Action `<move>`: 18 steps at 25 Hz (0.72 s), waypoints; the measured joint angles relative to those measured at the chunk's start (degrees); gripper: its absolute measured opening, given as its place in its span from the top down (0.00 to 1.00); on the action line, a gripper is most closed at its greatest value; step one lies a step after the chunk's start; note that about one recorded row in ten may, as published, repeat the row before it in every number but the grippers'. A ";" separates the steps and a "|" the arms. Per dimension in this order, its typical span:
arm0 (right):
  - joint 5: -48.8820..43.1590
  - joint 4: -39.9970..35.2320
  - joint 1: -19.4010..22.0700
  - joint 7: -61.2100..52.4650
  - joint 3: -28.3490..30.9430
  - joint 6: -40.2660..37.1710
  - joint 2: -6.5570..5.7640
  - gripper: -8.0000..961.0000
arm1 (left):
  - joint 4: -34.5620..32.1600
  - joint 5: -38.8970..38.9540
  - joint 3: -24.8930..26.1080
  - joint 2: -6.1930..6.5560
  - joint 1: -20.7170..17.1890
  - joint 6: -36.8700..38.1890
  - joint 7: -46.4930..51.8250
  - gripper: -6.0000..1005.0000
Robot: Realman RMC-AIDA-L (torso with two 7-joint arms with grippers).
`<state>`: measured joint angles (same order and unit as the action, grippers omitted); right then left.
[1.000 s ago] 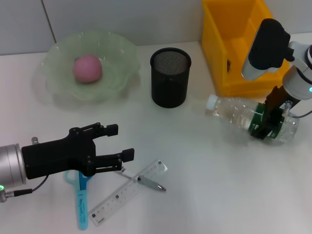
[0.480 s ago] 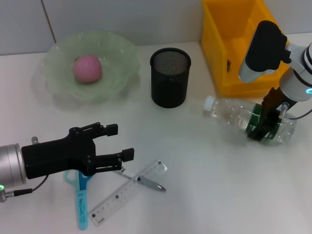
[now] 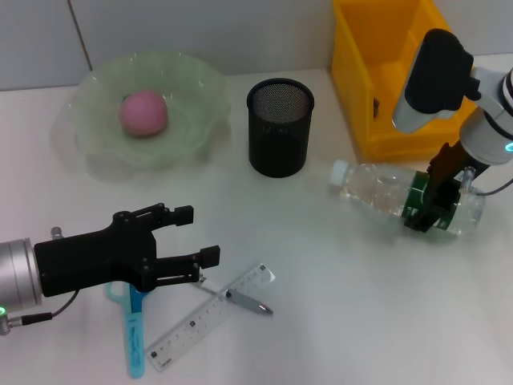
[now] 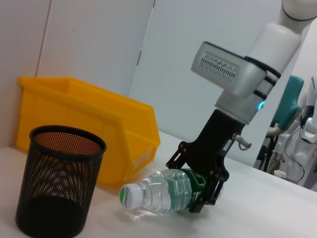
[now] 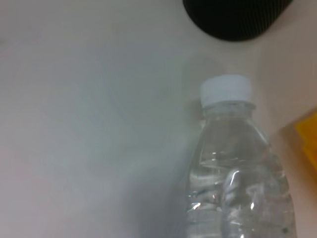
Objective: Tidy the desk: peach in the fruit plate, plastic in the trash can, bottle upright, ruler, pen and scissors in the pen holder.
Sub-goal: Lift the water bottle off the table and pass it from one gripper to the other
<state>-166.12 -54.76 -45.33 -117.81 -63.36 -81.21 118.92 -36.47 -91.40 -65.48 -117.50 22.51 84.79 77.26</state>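
Two arms are in view, but only the right one is busy. The right end effector (image 3: 437,204) is closed around the green-label part of the bottle (image 3: 385,189), which lies on its side on the counter (image 3: 337,321), just in front of the yellow trash can (image 3: 361,80). The white cap points toward the black pen holder (image 3: 280,127) and looks a little raised off the counter in the left wrist view. So the step in hand seems to be standing the bottle up. The next move likely calls for swinging the cap end up and setting the bottle on its base without letting it slip or bump the trash can.

The left end effector (image 3: 188,241) hangs well in front of the pen holder with its fingers spread wide and nothing between them. Under and beside it lie the blue scissors (image 3: 132,325), the clear ruler (image 3: 210,314) and the pen (image 3: 248,301), all waiting.

The peach (image 3: 144,112) already sits in the green fruit plate (image 3: 200,84), to the left of the pen holder. The pen holder looks empty. The part of the trash can that shows looks empty too, and no plastic scrap is visible anywhere.
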 joint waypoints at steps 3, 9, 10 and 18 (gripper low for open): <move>1.03 -2.54 0.46 0.03 0.00 -2.04 0.01 0.18 | 0.00 0.00 0.00 0.04 -0.01 0.02 0.00 0.14; 3.53 -5.74 1.41 0.27 0.31 -4.36 0.00 0.19 | 0.00 0.00 0.08 0.15 -0.01 0.03 0.00 0.14; 4.52 -6.54 1.72 0.45 0.39 -4.95 -0.01 0.19 | 0.00 0.00 0.18 0.15 -0.01 0.03 0.00 0.14; 9.69 -10.32 4.40 1.69 0.67 -6.92 -0.04 0.19 | -0.03 -0.09 1.34 0.17 -0.01 0.02 0.00 0.14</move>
<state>-156.43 -65.08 -40.92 -116.12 -62.69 -88.13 118.88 -36.51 -91.50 -64.14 -117.33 22.49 84.81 77.26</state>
